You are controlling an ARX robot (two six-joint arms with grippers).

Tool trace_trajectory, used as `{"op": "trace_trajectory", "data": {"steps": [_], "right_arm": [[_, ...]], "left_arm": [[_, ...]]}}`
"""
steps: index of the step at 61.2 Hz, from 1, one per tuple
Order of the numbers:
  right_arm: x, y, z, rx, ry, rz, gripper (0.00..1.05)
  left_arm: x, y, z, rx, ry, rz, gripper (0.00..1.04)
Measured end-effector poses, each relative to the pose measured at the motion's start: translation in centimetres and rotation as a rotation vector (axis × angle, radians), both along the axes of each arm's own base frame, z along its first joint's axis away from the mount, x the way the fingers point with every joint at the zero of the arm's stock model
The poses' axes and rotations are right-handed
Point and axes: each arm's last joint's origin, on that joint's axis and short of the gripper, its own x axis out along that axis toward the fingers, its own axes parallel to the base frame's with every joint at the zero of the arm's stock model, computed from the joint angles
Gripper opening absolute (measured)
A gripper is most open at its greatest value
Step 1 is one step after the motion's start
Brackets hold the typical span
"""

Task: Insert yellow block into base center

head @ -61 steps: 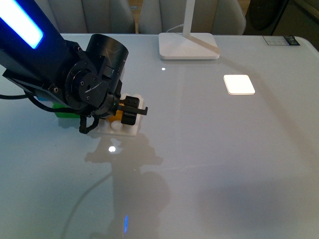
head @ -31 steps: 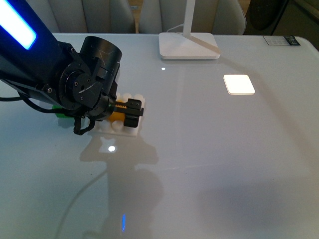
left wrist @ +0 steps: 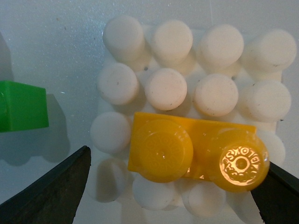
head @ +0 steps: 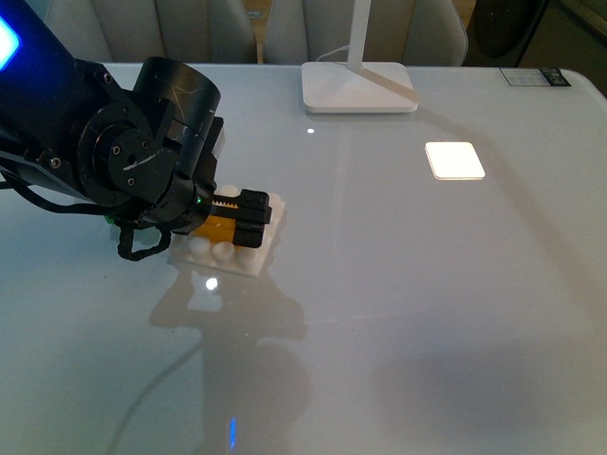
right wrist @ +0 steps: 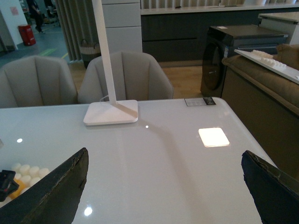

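Note:
The yellow block (left wrist: 196, 151) sits on the white studded base (left wrist: 167, 88), over its middle studs toward one side. Its two studs face the left wrist camera. In the front view the block (head: 216, 228) shows on the base (head: 248, 258) at the table's left. My left gripper (head: 248, 218) hangs just above it, open. In the left wrist view its fingers (left wrist: 60, 186) stand apart on either side of the block without touching it. My right gripper (right wrist: 166, 186) is open and empty above bare table, far from the base (right wrist: 28, 170).
A green brick (left wrist: 21, 105) lies on the table just beside the base. The white lamp foot (head: 358, 87) stands at the back middle. A glowing white square patch (head: 454, 160) lies at the right. Chairs stand behind the table.
My left arm has drawn back to the left and a little up. More of the base's studs show now. The yellow block stays on the base.

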Motion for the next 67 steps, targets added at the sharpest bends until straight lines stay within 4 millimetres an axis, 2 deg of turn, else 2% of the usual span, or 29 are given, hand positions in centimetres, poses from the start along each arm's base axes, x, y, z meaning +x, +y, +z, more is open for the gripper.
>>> {"op": "trace_trajectory", "data": {"steps": [11, 18, 27, 43, 53, 58, 62, 67], "right_arm": [[0.0, 0.0, 0.0, 0.0, 0.0, 0.0, 0.96], [0.0, 0.0, 0.0, 0.0, 0.0, 0.0, 0.96], [0.0, 0.0, 0.0, 0.0, 0.0, 0.0, 0.96], [0.0, 0.0, 0.0, 0.0, 0.0, 0.0, 0.96], [0.0, 0.0, 0.0, 0.0, 0.0, 0.0, 0.96], [0.0, 0.0, 0.0, 0.0, 0.0, -0.001, 0.96], [0.0, 0.0, 0.0, 0.0, 0.0, 0.0, 0.96], [0.0, 0.0, 0.0, 0.0, 0.0, -0.001, 0.96]], "left_arm": [[-0.4, 0.3, 0.7, -0.027, -0.003, 0.019, 0.97], [-1.1, 1.2, 1.7, -0.066, -0.017, 0.04, 0.97], [-2.4, 3.6, 4.1, -0.146, -0.067, 0.08, 0.97], [-5.5, 9.9, 9.1, -0.313, -0.247, 0.218, 0.97], [-8.2, 13.1, 10.5, -0.366, -0.294, 0.315, 0.97], [-9.2, 13.5, 9.9, -0.286, -0.452, 0.308, 0.85], [-10.8, 13.5, 9.2, -0.218, -0.551, 0.261, 0.72], [-12.7, 13.5, 10.1, -0.152, -0.703, 0.193, 0.57]]}}
